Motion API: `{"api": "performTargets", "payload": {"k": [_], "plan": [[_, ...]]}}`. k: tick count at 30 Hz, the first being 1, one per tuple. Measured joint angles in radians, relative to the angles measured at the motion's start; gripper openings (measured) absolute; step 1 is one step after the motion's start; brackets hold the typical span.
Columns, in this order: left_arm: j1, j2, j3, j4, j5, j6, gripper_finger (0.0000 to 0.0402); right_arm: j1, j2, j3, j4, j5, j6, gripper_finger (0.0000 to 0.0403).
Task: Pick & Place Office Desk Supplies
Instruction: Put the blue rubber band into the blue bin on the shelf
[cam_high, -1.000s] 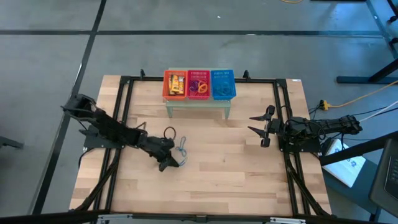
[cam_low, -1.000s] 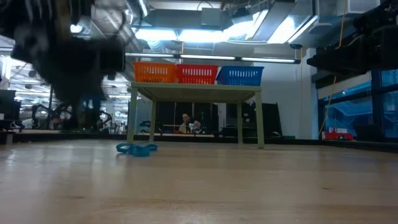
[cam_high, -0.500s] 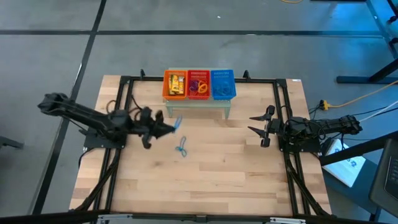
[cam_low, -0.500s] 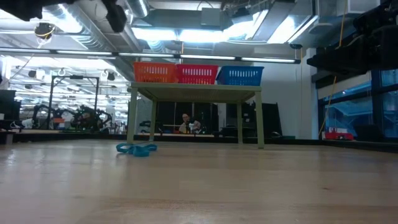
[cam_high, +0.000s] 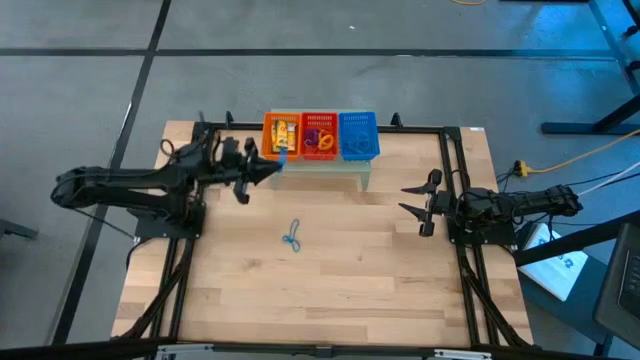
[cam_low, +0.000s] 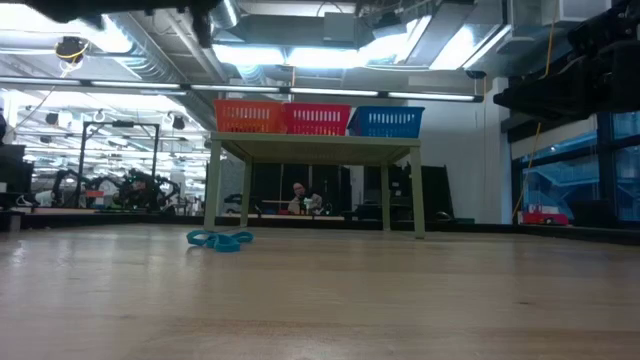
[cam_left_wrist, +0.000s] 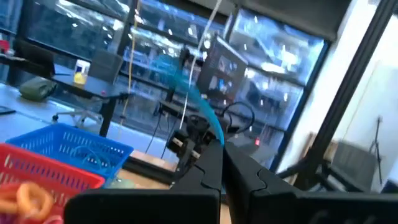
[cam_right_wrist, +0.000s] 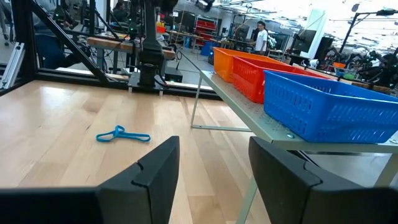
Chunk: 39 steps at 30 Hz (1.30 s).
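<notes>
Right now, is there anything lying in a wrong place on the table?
Yes. One blue loop lies alone on the bare wooden table, outside the baskets on the small stand. The left gripper holds another blue loop near the orange basket. The right gripper waits open.

Two dark robot arms are reaching in over the table from each side.

The left arm is stretching out long and raised, and its left gripper (cam_high: 268, 165) is squeezing its two dark fingers (cam_left_wrist: 214, 163) tight together on a thin blue loop (cam_left_wrist: 198, 94) that is sticking out past the tips. The right arm is waiting folded low by its own side, and its right gripper (cam_high: 415, 210) is holding its two dark fingers (cam_right_wrist: 155, 168) wide apart with nothing between them.
</notes>
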Motion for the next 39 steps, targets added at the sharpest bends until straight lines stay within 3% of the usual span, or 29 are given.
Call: {"api": "performTargets", "payload": {"k": [8,23,32,39], "plan": [[0.159,0.245,0.235,-0.148,0.204,0.074,0.0002,0.000,0.000,0.000,0.000,0.000,0.000,0.0195],[0.327,0.737,0.641,-0.143,0.427,0.090,0.0002,0.000,0.000,0.000,0.000,0.000,-0.003,0.0195],[0.349,0.966,0.807,-0.151,0.475,0.065,0.0002,0.000,0.000,0.000,0.000,0.000,-0.003,0.0195],[0.359,1.048,0.852,-0.153,0.467,0.073,0.0003,0.000,0.000,0.000,0.000,0.000,-0.002,0.0195]]}}
